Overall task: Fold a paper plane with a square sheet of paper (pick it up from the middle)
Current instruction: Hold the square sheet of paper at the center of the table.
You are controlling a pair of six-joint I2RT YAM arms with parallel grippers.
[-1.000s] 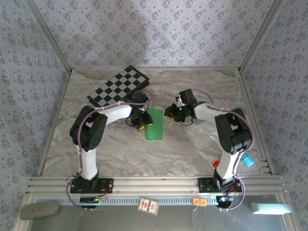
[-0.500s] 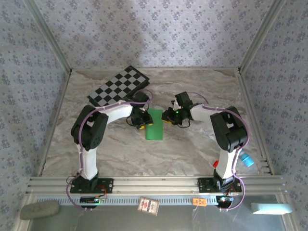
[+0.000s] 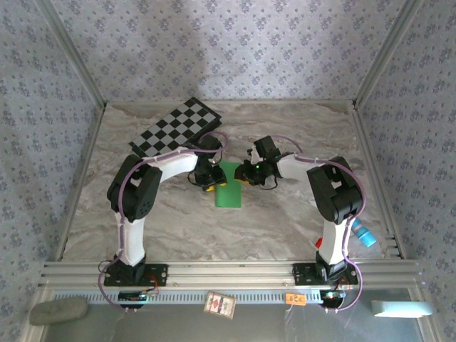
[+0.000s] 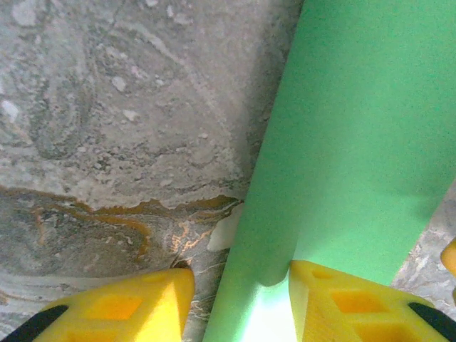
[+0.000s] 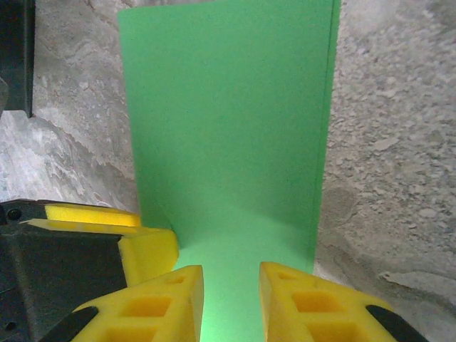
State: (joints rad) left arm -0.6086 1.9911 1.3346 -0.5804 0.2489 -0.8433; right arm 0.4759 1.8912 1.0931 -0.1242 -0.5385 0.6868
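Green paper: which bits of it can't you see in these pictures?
Top view: the left tool and right tool overlap the paper's sides; its creases are too small to see.
Left wrist view: the picture's top and right edges cut the paper off; its near part is blurred.
Right wrist view: the yellow fingers cover its near end; whether they touch it is unclear.

Top view: illumination is diffuse and even. Soft, short shadows lie on the desk beside the arms; a dim patch marks the back wall. Left wrist view: the paper plane washes out to pale glare at the bottom edge, and the fingers of the left end effector are out of focus. Right wrist view: the paper plane brightens near the lens.
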